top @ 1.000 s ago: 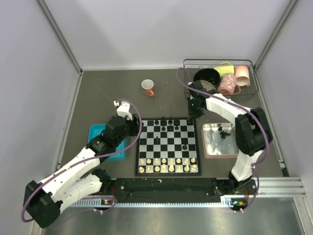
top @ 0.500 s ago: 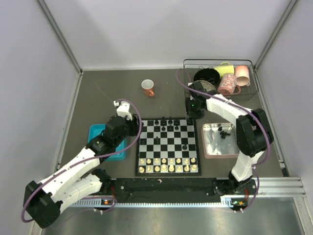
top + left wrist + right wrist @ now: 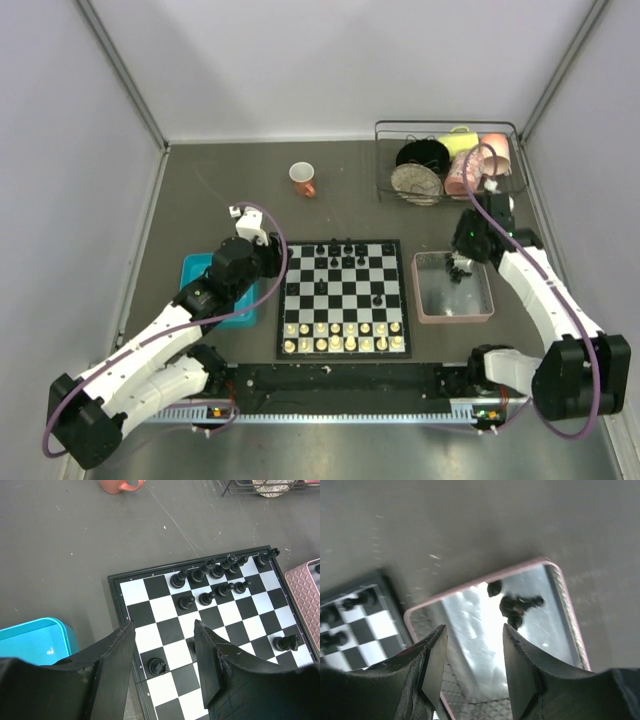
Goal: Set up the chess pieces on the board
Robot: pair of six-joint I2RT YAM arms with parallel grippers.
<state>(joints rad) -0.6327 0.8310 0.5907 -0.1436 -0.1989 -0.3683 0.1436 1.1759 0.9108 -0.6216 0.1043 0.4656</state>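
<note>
**Op:** Looking at the left gripper (image 3: 162,630) first. I see its jaws standing about half apart with nothing between them, only checks and a black piece showing through the gap. It hangs over the far-left corner of the board (image 3: 345,290), as its own wrist camera sees it.

**Desk:** And the chess pieces (image 3: 335,249)?

**Op:** Most of the black ones stand in two ragged lines along the far edge of the board. One stands alone toward the middle right, and another sits just beyond my left fingers. A small clump (image 3: 514,605) lies in the pink tray (image 3: 453,319) just right of the board.

**Desk:** Right arm?

**Op:** The right gripper (image 3: 472,635) hovers over that tray's far end. Its jaws are parted and hold nothing, and the clump shows just past the fingertips. I can't tell which figures are in it, as glare off the tray floor washes them out.

**Desk:** Near side?

**Op:** The cream pieces (image 3: 345,343) fill the two near rows, and the teal tray (image 3: 200,270) sits left of the board under my left arm.
</note>
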